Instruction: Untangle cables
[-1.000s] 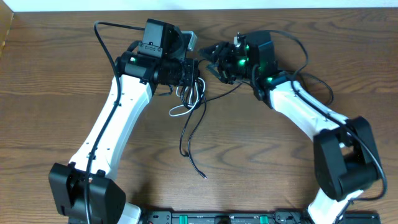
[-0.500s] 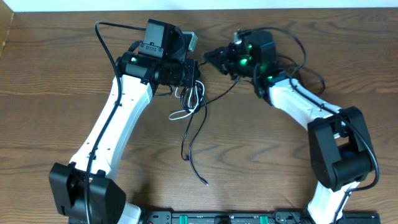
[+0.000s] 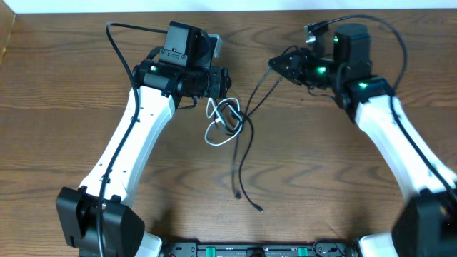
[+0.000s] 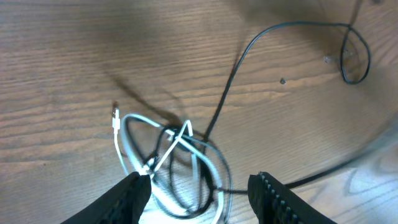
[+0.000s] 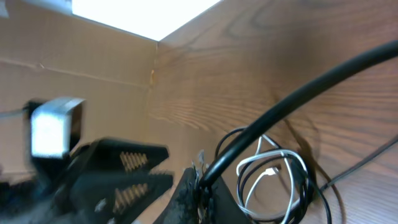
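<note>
A white cable [image 3: 218, 130] hangs in a small coil above the wooden table, looped through a thin black cable [image 3: 239, 153]. My left gripper [image 3: 226, 81] hangs open just above and behind that coil, which sits between its fingers in the left wrist view, where the gripper [image 4: 204, 193] touches neither the white cable [image 4: 185, 132] nor the black cable [image 4: 230, 81]. My right gripper [image 3: 276, 64] is shut on the black cable's upper end and holds it taut to the right of the coil. The right wrist view shows the shut gripper [image 5: 202, 186], the black cable [image 5: 292, 99] and the white cable [image 5: 273, 154].
The black cable's free tail runs toward the table front and ends near a plug [image 3: 260, 209]. Thick black arm wires [image 3: 121, 32] arc behind the left arm. A dark rail [image 3: 235, 250] lines the front edge. The table's back edge [image 3: 250, 10] is close behind both grippers.
The left gripper opened and let go of the tangle. The right gripper shut on the black cable and pulled it rightward. The coil and the black tail shifted right.
</note>
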Robot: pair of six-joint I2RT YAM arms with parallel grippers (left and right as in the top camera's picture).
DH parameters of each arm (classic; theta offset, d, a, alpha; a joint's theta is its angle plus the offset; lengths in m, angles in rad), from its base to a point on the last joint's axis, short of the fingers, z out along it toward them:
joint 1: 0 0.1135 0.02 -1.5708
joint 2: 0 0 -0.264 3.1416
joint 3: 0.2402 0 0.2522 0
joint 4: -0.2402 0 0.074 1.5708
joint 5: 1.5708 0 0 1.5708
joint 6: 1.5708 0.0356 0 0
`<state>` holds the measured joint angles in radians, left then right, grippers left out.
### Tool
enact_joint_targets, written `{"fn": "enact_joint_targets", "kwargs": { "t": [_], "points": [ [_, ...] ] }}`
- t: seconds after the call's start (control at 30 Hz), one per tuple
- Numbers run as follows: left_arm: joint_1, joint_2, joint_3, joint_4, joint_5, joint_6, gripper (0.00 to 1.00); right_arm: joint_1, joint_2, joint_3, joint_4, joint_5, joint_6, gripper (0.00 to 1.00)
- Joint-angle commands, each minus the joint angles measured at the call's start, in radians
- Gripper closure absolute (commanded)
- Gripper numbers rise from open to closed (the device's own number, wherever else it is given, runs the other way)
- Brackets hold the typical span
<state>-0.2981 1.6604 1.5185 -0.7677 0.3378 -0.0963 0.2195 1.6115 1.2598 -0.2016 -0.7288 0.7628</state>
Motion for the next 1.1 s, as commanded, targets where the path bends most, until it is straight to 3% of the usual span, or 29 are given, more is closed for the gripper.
{"fn": "enact_joint_targets", "kwargs": {
  "t": [0.0,0.4,0.5,0.73,1.07],
  "points": [
    [-0.001,-0.014,0.003,-0.002,-0.018,0.01,0.44,-0.012,-0.119,0.075,-0.076,0.125,-0.174,0.99],
    [-0.001,-0.008,-0.039,-0.002,0.083,0.008,0.35,-0.026,-0.213,0.192,-0.272,0.177,-0.241,0.99],
    [-0.001,0.006,-0.041,-0.001,0.096,-0.087,0.24,-0.026,-0.201,0.192,-0.294,0.178,-0.241,0.99],
    [-0.01,0.088,-0.042,-0.002,0.148,-0.357,0.19,-0.025,-0.182,0.192,-0.316,0.201,-0.241,0.99],
    [-0.053,0.239,-0.042,-0.051,0.187,-0.392,0.19,-0.025,-0.177,0.192,-0.357,0.255,-0.245,0.99]
  ]
}}
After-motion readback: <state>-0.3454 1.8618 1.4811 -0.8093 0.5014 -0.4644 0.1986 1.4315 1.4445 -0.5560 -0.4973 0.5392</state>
